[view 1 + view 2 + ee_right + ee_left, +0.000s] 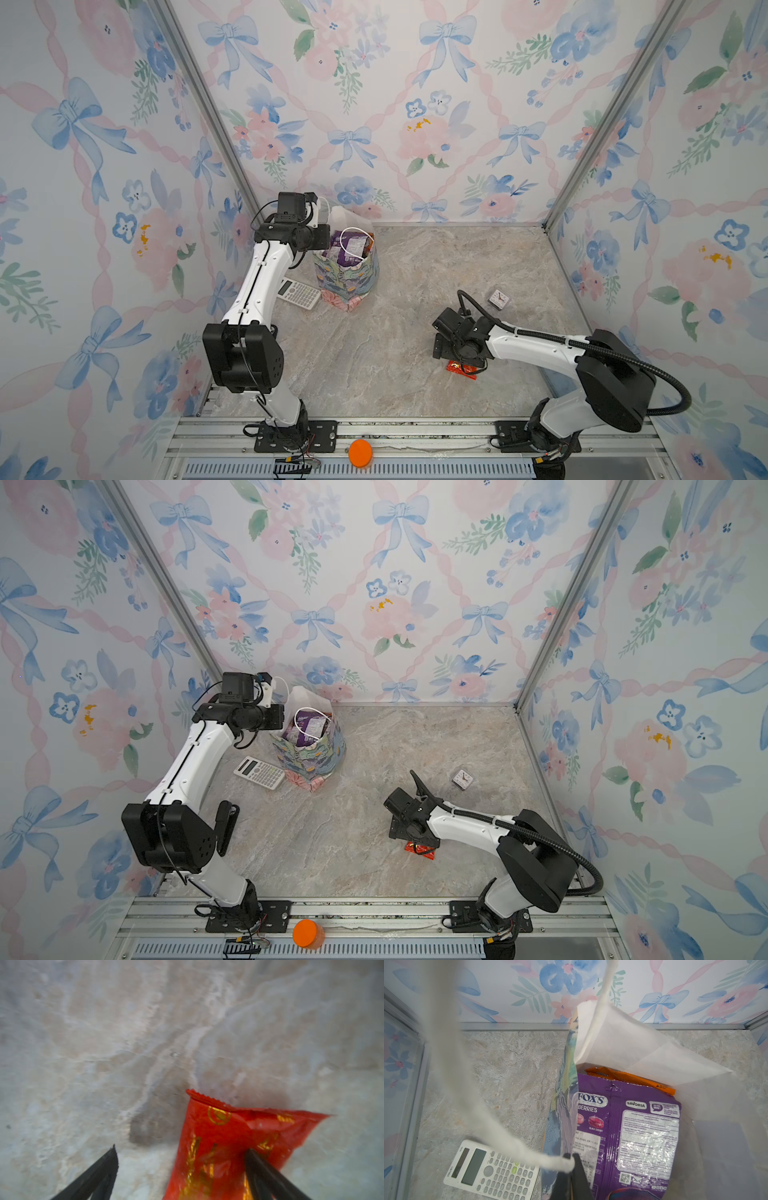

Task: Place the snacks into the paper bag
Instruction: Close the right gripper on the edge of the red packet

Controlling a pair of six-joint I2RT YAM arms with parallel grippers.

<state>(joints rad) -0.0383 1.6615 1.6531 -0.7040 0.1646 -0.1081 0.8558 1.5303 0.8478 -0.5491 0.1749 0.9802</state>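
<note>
One paper bag (347, 286), three snacks (633, 1126) visible, one calculator (299, 294), one clock (498, 299).

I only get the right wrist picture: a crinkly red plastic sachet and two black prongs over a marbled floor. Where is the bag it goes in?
Observer: The flower-printed paper gift bag stands upright at the back of the marbled table, on the left arm's side.
Operator: Is anything in it yet?
Observer: Yes, a glossy purple FOX'S packet, with an orange plastic packet partly hidden by it.
Operator: What is the other arm doing?
Observer: The left claw is shut on the bag's rim, right where a white cord handle meets it.
</note>
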